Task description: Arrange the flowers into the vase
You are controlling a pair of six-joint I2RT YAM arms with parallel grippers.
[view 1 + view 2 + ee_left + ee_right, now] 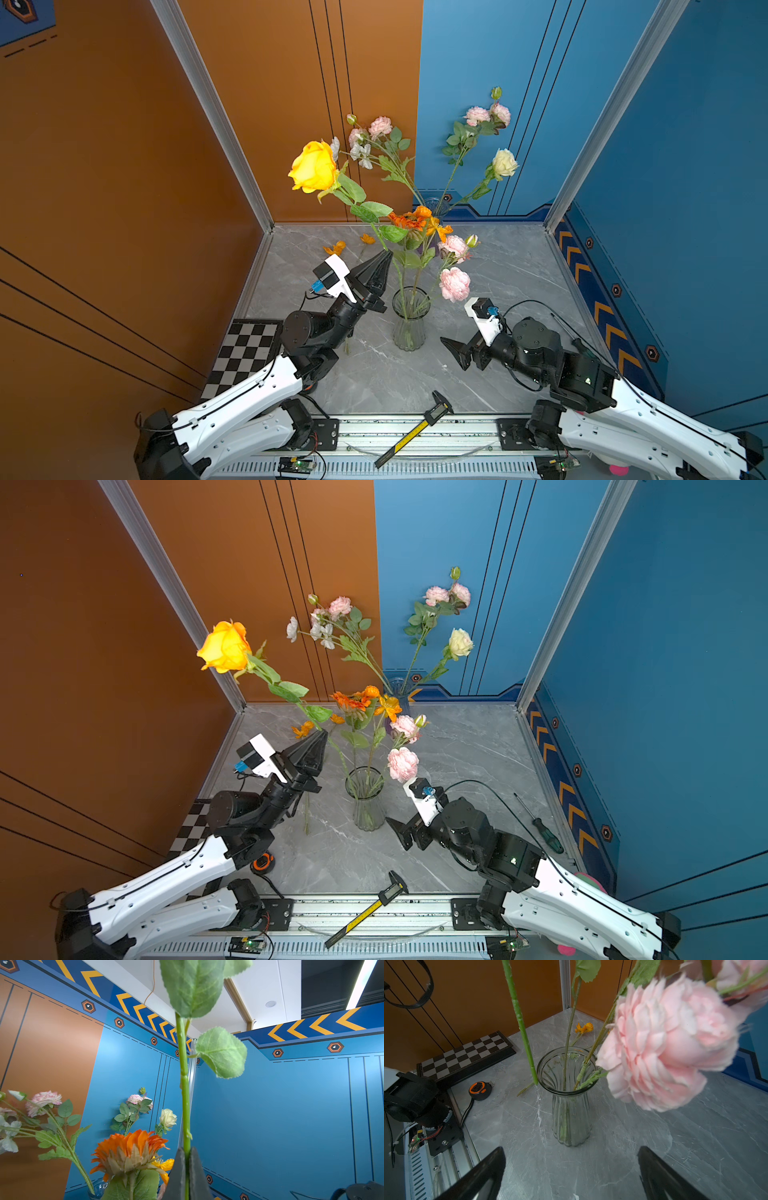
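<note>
Two black fingers of the left gripper (pixel 386 254) are pressed together on the green stem (pixel 185 1084) of the yellow rose (pixel 313 166), pinching it well below the bloom. The left wrist view shows the stem rising straight out from between the tips. In both top views the rose sits at the upper left of centre, high above the table, and its stem slants down to the right into the grip. Below the grip the stem passes the arm, and its cut end shows over the mouth of the glass vase (pixel 409 320) in both top views. Whether it touches the rim I cannot tell.

The right gripper (pixel 571 1147) has its jaws spread wide and holds nothing. It sits low at the lower right of the vase, pointed at it and apart from the glass.

The vase stands upright near the middle of the frame and holds an orange flower (pixel 409 220) and a pink spray (pixel 454 284). Cream, pink and white flowers (pixel 505 162) stand in a second vase (pixel 436 205) at the back edge, and small orange blooms (pixel 336 248) lie loose on the table at the back left.

The table (pixel 498 270) is grey marble, walled orange-brown on the left and blue on the right. A checkerboard (pixel 245 353) lies at the lower left and a caliper (pixel 415 428) on the front rail. A tape measure (pixel 262 862) sits by the left arm and a screwdriver (pixel 544 833) at the right edge.
</note>
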